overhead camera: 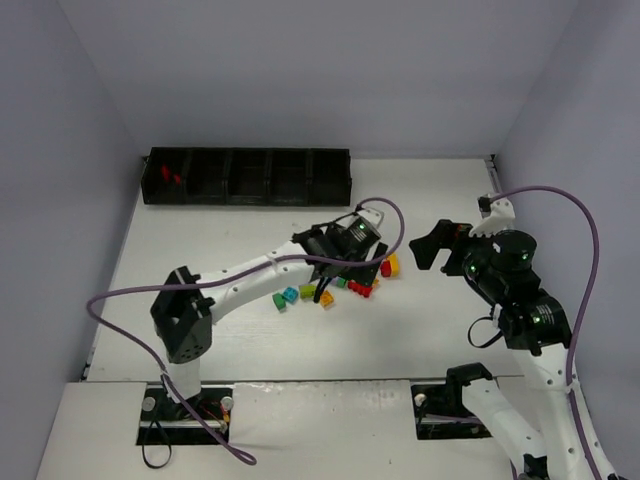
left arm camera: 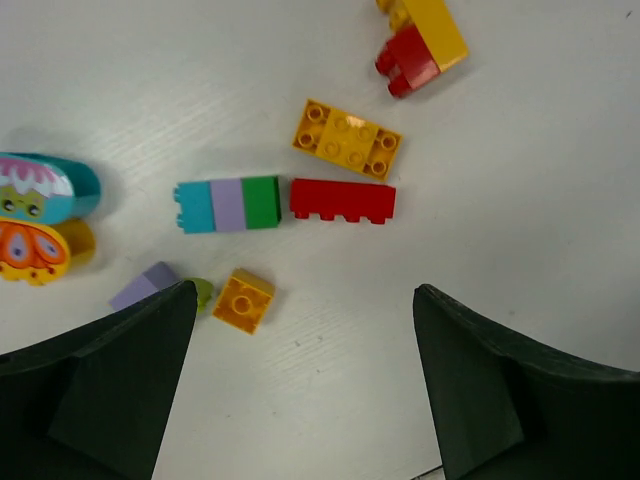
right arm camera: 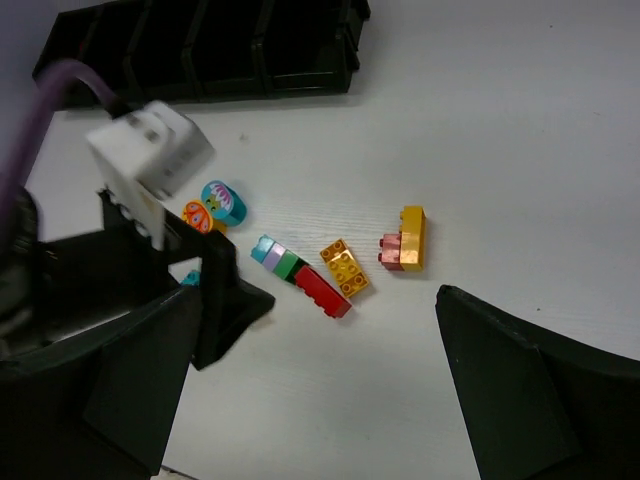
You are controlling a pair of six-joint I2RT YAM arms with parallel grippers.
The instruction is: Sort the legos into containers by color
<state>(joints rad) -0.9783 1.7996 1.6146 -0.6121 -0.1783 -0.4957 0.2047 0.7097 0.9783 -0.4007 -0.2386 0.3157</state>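
The legos lie in a loose cluster (overhead camera: pixel 330 290) at mid-table. My left gripper (overhead camera: pixel 348 270) hovers over them, open and empty. In the left wrist view, the left gripper (left arm camera: pixel 303 300) has beyond its fingers a long red brick (left arm camera: pixel 342 201), an orange plate (left arm camera: pixel 346 139), a cyan-lilac-green stack (left arm camera: pixel 228 204), a small orange brick (left arm camera: pixel 244 299) and a red-and-yellow pair (left arm camera: pixel 420 45). My right gripper (overhead camera: pixel 432 248) is open and empty, to the right of the cluster. The black tray (overhead camera: pixel 250 177) stands at the back left, with red bricks (overhead camera: pixel 170 175) in its leftmost compartment.
Rounded cyan (left arm camera: pixel 45 190) and orange (left arm camera: pixel 30 250) pieces lie at the cluster's left side. A lilac brick (left arm camera: pixel 145 285) and a green piece (left arm camera: pixel 203 293) sit by my left finger. The right wrist view shows the tray (right arm camera: pixel 200 50) far off and the red brick (right arm camera: pixel 322 291).
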